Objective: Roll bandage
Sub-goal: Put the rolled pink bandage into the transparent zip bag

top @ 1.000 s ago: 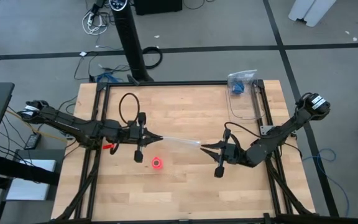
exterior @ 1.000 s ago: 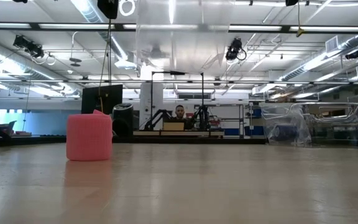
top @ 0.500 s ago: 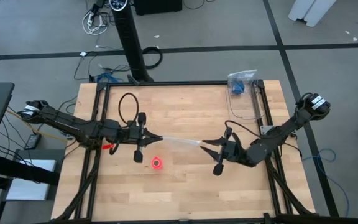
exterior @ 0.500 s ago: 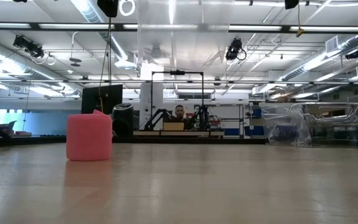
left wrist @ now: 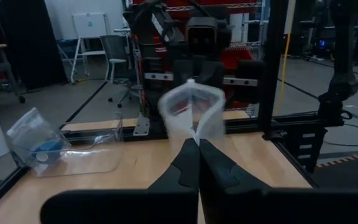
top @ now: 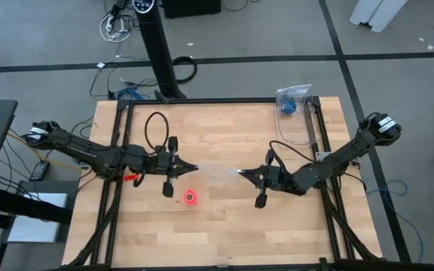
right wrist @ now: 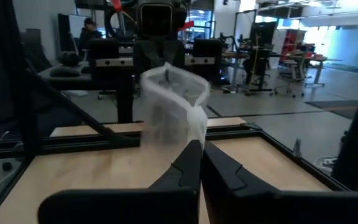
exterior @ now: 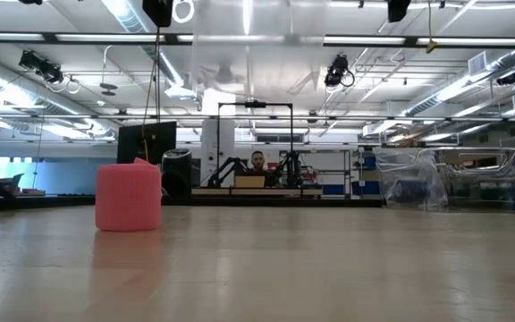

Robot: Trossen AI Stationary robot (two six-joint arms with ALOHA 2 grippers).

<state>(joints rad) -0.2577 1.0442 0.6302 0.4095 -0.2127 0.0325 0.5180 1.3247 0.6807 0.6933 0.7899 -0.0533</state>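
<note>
already both arms are held well up over the middle of the worktop (top: 224,226), tips facing each other. left gripper (top: 195,168) has its jaws pressed together on one end of a clear plastic bag (top: 217,172); right gripper (top: 240,173) has its jaws together on the other end. the bag hangs slack and looped between them, as both wrist views show it bulging up just past the fingertips (left wrist: 194,146).

the bandage (top: 191,197) is a small pink roll standing upright on the worktop, just in front of the left gripper's tip, apart from both grippers and the bag. low view shows it alone on the wood, a loose corner poking up at its top edge.

risks, as i judge them:
- thin film pinched at the very tips; a pull from either arm could slip it out or tear it.
- slack bag may sag or swing and knock the light roll over or send it rolling.
- the free tail corner could let the roll unwind if bumped.
- another clear bag (top: 293,99), with something blue inside, lies at the far right corner, well clear.
</note>
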